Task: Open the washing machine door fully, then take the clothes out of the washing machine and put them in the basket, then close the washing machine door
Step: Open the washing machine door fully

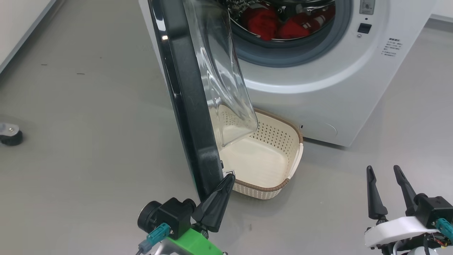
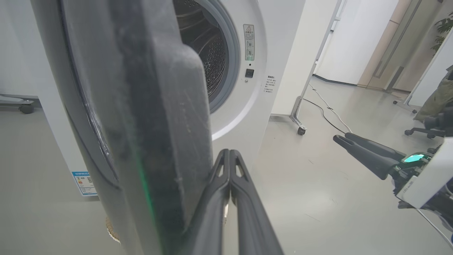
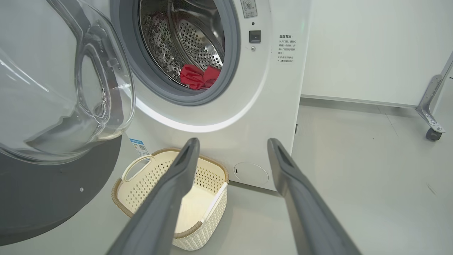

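The white washing machine [image 1: 318,88] stands ahead with its drum showing. The washing machine door [image 1: 187,106] hangs partly open, its black rim edge-on to me and its glass bowl [image 1: 219,78] bulging right over the basket. The red clothes [image 1: 272,23] lie in the drum, also seen as clothes [image 3: 198,76] in the right wrist view. The cream basket [image 1: 276,134] sits on the floor below the opening. My left gripper [image 1: 230,178] is shut and empty, its tip at the door's lower inner edge [image 2: 159,124]. My right gripper [image 1: 383,168] is open and empty, low at the right.
A caster [image 1: 10,136] stands on the floor at far left. To the machine's right are a wheeled stand leg [image 2: 299,124], a floor cable [image 2: 329,113] and an office chair [image 2: 421,131]. Grey floor stretches between my right gripper and the machine.
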Robot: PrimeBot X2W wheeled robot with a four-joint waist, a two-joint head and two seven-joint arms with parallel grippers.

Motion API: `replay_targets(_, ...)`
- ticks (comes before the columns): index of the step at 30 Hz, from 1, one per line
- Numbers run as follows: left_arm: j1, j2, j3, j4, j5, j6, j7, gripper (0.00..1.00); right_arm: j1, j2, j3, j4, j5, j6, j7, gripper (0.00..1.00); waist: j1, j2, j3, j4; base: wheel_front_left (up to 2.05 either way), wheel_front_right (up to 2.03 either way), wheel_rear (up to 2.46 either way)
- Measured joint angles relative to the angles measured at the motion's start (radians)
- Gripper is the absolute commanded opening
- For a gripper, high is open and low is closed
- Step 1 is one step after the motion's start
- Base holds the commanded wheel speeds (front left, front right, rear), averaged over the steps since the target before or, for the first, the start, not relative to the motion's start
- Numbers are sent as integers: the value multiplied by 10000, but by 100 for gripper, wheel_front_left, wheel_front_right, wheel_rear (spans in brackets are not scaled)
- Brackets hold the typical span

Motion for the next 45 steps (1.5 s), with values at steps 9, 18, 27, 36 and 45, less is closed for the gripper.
replay_targets(9,37,-8,125,-15,4,362,-169,0,1,10,-142,31,-81,71,0,100,0,0,-42,461,0,0,0)
replay_targets(18,299,48,489,-73,167,667,-251,0,5,48,-270,73,-96,100,0,100,0,0,-122,1090,0,0,0)
replay_targets(27,673,207,1287,-48,184,878,-355,0,4,98,-176,92,-265,163,0,100,0,0,-188,1516,0,0,0)
replay_targets(36,791,408,2322,105,178,938,-531,0,-12,115,-100,142,-280,238,0,100,0,0,-106,1465,0,0,0)
replay_targets(45,779,522,3538,485,56,978,-648,0,-129,128,-111,174,-284,245,0,100,0,0,123,1166,0,0,0)
